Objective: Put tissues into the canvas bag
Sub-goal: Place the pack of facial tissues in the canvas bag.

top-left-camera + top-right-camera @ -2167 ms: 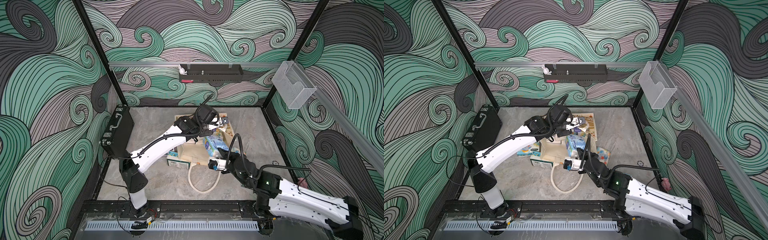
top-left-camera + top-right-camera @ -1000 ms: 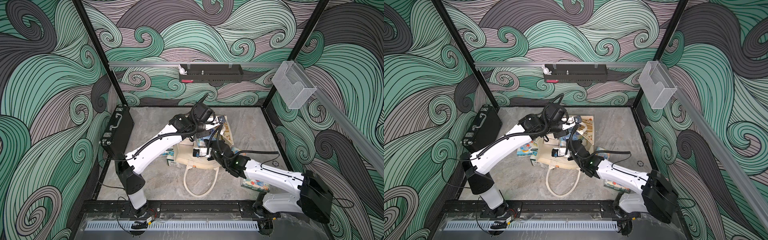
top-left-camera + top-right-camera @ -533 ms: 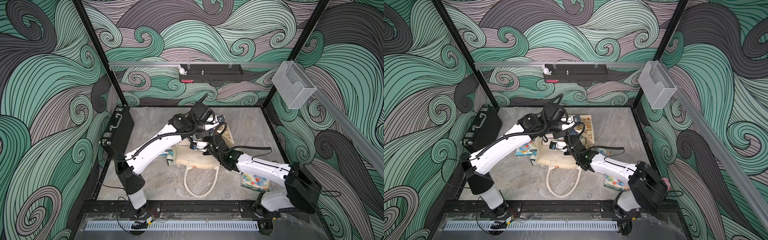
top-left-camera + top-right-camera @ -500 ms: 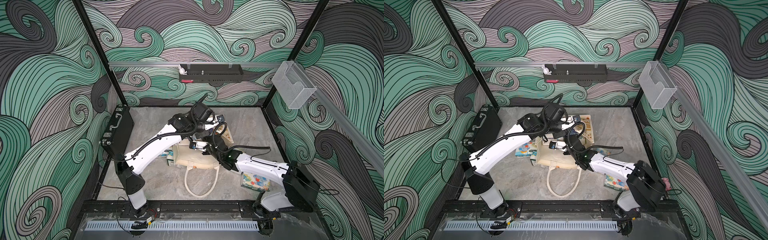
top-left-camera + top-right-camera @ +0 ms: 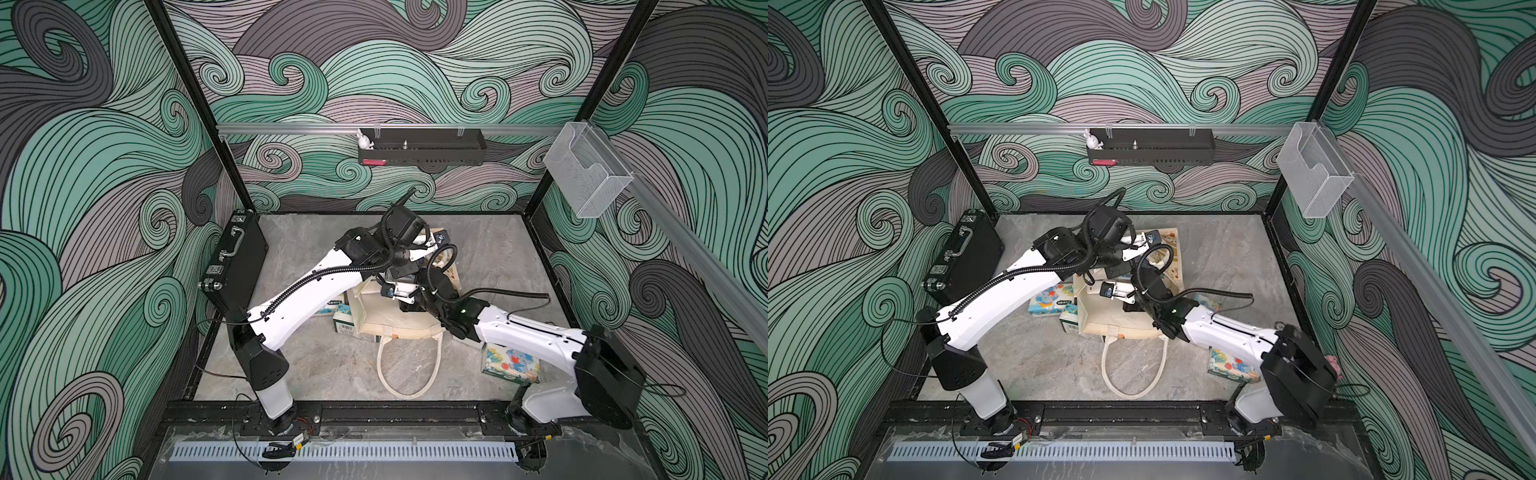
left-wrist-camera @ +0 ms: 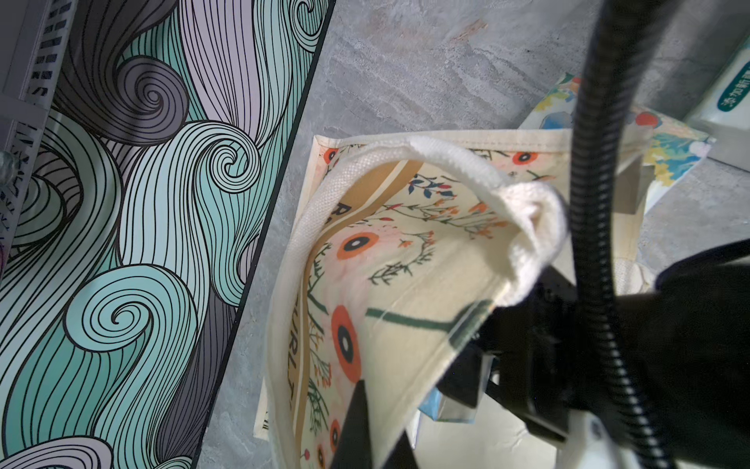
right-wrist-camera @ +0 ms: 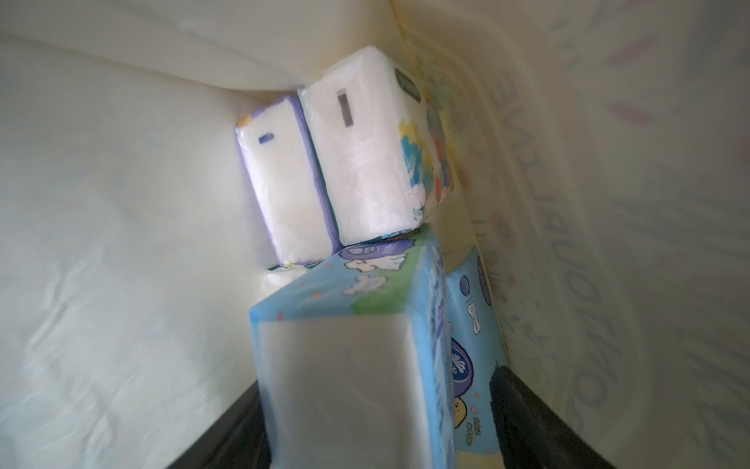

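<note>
L claw: we found the left gripper [image 6: 365, 430] shut on the cloth of the large cream canvas bag w/ orange flower print [image 6: 406, 264], holding the upper side up so the mouth gaped.
R claw: the right gripper [image 7: 375, 381] sat deep inside the bag, jaws apart. A soft light-blue cloud-print tissue pack [image 7: 345, 308] lay between them w/ slack on one side, so we judged it not gripped.
In bag: a purple-edged pack [image 7: 284, 182] and a white cartoon-print pack [image 7: 373, 154] stood touching at the far end. A 2nd light-blue pack [image 7: 473, 325] lay beside the near one.
Outside: a cartoon pack [image 5: 511, 365] lay on the grey table [image 5: 332, 374] by the R arm. A green-white pack [image 5: 1069, 322] and a light-blue cartoon pack [image 5: 1050, 299] lay just beside the bag, under the L arm.
Progress: approx half in, we reckoned.
Risk 1: pulling the R claw out could drag the loose pack back out if a finger rubbed its slick wrap.
Risk 2: the L pinch on soft cloth could slip, dropping the mouth onto the R arm.
Risk 3: the black ribbed cable [image 6: 592, 203] ran just beside the looped cream handle [image 6: 527, 227] and could snag it, tugging the bag.
</note>
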Controlling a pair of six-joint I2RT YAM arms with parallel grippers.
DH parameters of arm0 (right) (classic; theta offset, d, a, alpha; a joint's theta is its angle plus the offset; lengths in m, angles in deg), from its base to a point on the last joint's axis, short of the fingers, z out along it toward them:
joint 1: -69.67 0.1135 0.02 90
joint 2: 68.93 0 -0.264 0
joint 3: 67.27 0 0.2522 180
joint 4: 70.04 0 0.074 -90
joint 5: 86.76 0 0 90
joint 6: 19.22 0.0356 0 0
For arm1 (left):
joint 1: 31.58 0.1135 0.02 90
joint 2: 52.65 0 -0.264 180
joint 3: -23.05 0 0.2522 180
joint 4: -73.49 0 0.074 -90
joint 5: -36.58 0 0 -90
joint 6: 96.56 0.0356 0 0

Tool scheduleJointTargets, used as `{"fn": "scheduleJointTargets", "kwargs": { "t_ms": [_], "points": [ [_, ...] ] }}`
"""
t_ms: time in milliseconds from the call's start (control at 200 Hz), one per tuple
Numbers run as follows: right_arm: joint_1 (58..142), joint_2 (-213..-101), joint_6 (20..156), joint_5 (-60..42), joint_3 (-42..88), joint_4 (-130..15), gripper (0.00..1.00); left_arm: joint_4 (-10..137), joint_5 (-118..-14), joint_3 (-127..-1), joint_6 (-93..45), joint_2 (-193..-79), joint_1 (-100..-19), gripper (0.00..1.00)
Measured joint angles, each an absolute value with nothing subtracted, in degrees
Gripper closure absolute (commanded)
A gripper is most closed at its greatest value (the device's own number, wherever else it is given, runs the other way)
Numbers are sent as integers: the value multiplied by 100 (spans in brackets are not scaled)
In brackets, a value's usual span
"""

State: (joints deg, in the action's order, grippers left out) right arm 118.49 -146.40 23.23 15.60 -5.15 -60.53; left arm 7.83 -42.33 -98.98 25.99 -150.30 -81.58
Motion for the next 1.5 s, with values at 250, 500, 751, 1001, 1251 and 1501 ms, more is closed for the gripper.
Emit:
{"fn": "scheduleJointTargets", "kwargs": {
  "t_ms": [250, 500, 751, 1001, 1251, 1501],
  "points": [
    [11851, -12614, 3621, 515, -749, -4999, 32, 787, -4209, -9898, 2612, -15026, -8153, 100],
    [11851, -11681, 6065, 13, -1031, -4379, 35, 757, -4023, -10079, 2431, -15093, -8151, 100],
    [11860, -11749, 8284, 692, -1638, -4208, 17, 660, -3887, -10223, 2214, -15168, -8153, 100],
    [12198, -12059, 9750, 1547, -2191, -4407, 16, 660, -3894, -10199, 2048, -15168, -8153, 100],
    [12566, -11637, 10491, 2093, -2423, -4143, 30, 678, -3903, -10145, 1911, -15168, -8112, 100],
    [12758, -10461, 11868, 2461, -2720, -3166, 35, 689, -3931, -10173, 1812, -15174, -8042, 100]
  ]
}}
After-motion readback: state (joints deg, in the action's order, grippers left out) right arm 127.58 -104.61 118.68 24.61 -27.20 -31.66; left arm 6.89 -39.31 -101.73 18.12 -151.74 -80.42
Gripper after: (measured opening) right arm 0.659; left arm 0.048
